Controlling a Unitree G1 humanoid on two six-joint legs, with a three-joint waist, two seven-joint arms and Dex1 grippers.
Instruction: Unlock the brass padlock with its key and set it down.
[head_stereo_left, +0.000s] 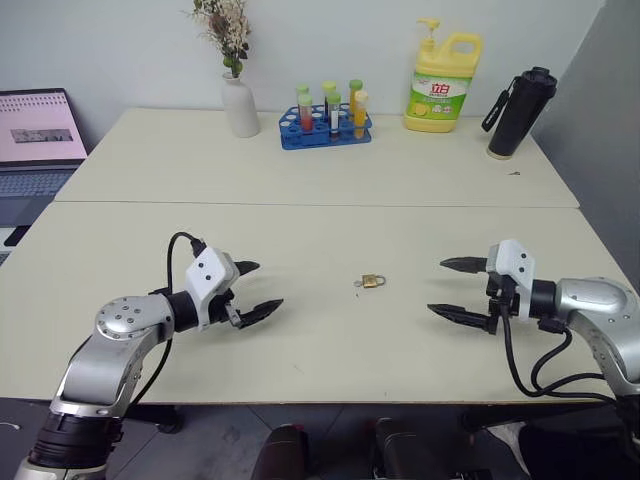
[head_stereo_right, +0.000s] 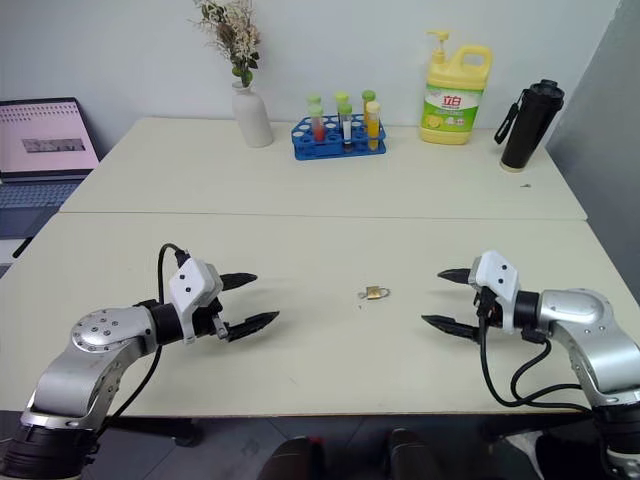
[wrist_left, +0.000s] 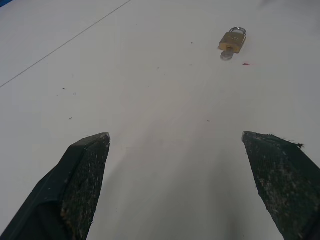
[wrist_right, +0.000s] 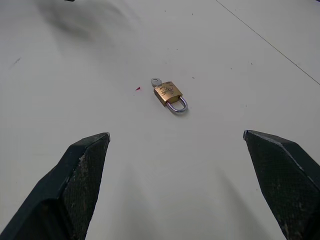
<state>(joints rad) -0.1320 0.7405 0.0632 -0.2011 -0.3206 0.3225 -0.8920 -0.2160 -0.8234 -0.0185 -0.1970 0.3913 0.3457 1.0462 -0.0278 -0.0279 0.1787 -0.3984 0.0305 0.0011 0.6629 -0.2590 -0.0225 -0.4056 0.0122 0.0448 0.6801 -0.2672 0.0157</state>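
Gripper (head_stereo_left: 262, 288) open; key (wrist_right: 156, 81) half-hidden.

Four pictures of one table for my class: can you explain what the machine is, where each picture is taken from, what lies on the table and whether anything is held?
It is a humanoid robot with two arms. The two wide pictures come from its head, looking down over the table. The two close ones come from cameras on its wrists, looking between the black fingers.

The left gripper and right gripper are both open and hold nothing. Between them lies the brass padlock, with the key in its base.

Further back stand a vase, a rack of tubes, a yellow bottle and a black flask.
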